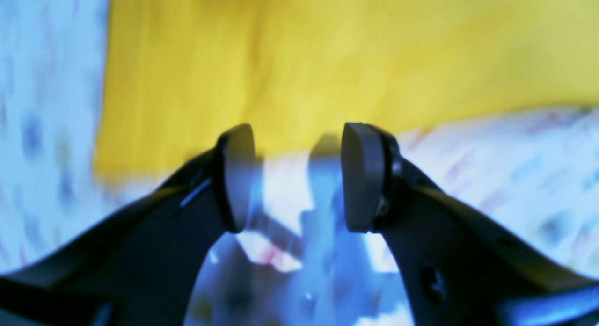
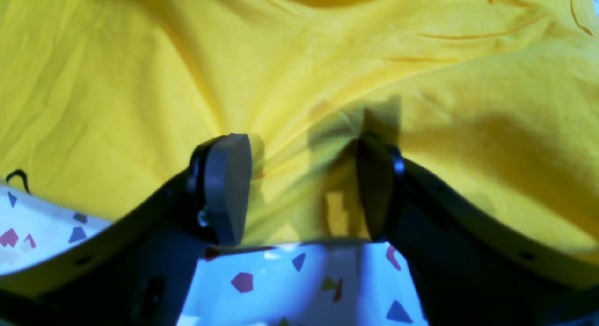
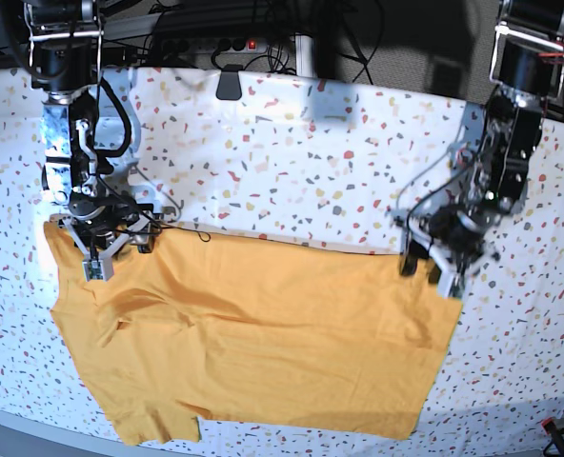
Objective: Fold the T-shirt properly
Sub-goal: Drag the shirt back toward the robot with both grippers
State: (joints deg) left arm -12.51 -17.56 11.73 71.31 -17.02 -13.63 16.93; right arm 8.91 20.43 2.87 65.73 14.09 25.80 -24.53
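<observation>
Orange T-shirt [image 3: 263, 333] spread flat, both end effectors – left [image 3: 433, 268], right [image 3: 110, 249] – open, seemingly just above its top corners

Robotics lab bench, by the look of it. Two black arms [image 3: 72, 124] [image 3: 506, 143] mounted at the table's far edge; a speckled tablecloth [image 3: 311, 162] covers the work surface. Tangled black cables [image 3: 263, 19] and a power strip [image 3: 234, 44] with a red light behind.

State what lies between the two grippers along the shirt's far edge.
The T-shirt edge against speckled tablecloth, in the base view; a small black loop also sits between the left gripper and right gripper.
</observation>
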